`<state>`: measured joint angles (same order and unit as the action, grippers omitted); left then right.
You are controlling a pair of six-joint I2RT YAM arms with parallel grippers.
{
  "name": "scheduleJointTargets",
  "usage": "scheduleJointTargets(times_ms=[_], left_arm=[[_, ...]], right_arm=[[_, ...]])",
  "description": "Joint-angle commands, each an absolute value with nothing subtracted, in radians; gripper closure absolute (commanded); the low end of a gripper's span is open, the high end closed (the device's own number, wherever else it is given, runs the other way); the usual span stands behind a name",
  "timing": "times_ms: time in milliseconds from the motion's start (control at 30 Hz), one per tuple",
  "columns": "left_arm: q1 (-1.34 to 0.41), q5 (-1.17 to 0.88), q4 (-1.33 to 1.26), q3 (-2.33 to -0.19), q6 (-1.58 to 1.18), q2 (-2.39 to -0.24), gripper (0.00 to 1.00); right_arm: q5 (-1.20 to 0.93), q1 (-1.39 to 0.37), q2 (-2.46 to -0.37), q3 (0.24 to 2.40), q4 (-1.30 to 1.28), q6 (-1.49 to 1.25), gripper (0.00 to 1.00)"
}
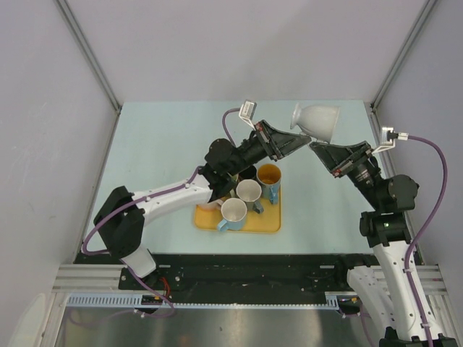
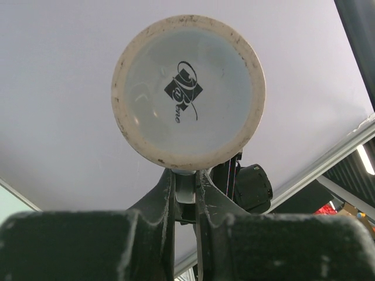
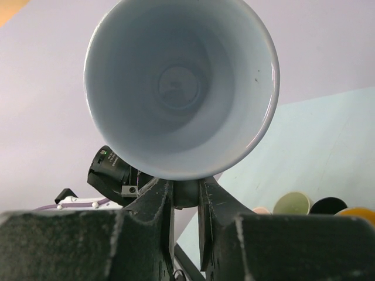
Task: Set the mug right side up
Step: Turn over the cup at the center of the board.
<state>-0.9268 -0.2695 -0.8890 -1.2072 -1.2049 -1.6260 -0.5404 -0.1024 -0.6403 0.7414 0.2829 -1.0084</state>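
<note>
A white mug (image 1: 318,123) hangs in the air over the far right of the table, lying on its side. The left wrist view faces its base (image 2: 187,91), which carries a dark logo. Its open mouth (image 3: 181,88) faces the right wrist view. My left gripper (image 1: 307,139) reaches in from the left and is shut on the mug's handle (image 2: 186,190) under the body. From the right, my right gripper (image 1: 317,145) has its fingers pressed on both sides of the same handle (image 3: 186,193). The two grippers' tips almost meet under the mug.
A yellow tray (image 1: 271,224) sits near the table's front, between the arms. It holds several upright mugs, among them an orange-lined one (image 1: 268,174), a cream one (image 1: 248,191) and a white one (image 1: 234,210). Grey walls stand on three sides of the table.
</note>
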Motion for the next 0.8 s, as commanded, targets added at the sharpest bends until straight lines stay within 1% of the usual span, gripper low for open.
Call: scheduleJointTargets(times_ms=[0, 33, 67, 167, 333, 367, 433, 467, 533, 600, 633, 767], left_arm=[[-0.948, -0.359, -0.968, -1.190, -1.210, -1.563, 0.82], [-0.945, -0.357, -0.971, -1.184, -1.210, -1.559, 0.78], [-0.940, -0.356, -0.973, -1.172, -1.210, -1.552, 0.72], [-0.931, -0.348, -0.983, -1.151, -1.210, -1.537, 0.62], [-0.923, -0.345, -0.999, -1.129, -1.212, -1.528, 0.53], [-0.920, -0.348, -1.000, -1.123, -1.212, -1.525, 0.49], [-0.916, -0.354, -1.002, -1.108, -1.215, -1.514, 0.45], [-0.910, -0.362, -1.002, -1.085, -1.210, -1.505, 0.41], [-0.899, -0.361, -1.003, -1.043, -1.200, -1.462, 0.38], [-0.885, -0.341, -1.002, -0.956, -1.171, -1.396, 0.32], [-0.881, -0.328, -1.000, -0.925, -1.160, -1.367, 0.26], [-0.856, -0.273, -1.000, -0.743, -1.080, -1.229, 0.18]], right_arm=[[-0.522, -0.098, -0.649, 0.750, 0.307, -0.950, 1.00], [-0.522, -0.101, -0.649, 0.750, 0.302, -0.948, 1.00], [-0.520, -0.100, -0.647, 0.750, 0.301, -0.946, 1.00], [-0.523, -0.103, -0.646, 0.750, 0.302, -0.946, 1.00], [-0.528, -0.104, -0.643, 0.750, 0.307, -0.953, 1.00], [-0.526, -0.103, -0.641, 0.750, 0.304, -0.956, 1.00], [-0.526, -0.103, -0.635, 0.752, 0.304, -0.959, 1.00], [-0.528, -0.103, -0.635, 0.755, 0.296, -0.960, 1.00], [-0.525, -0.106, -0.629, 0.775, 0.270, -0.947, 1.00], [-0.514, -0.113, -0.621, 0.796, 0.212, -0.907, 1.00], [-0.506, -0.118, -0.620, 0.802, 0.195, -0.896, 1.00], [-0.474, -0.138, -0.617, 0.874, 0.039, -0.816, 1.00]])
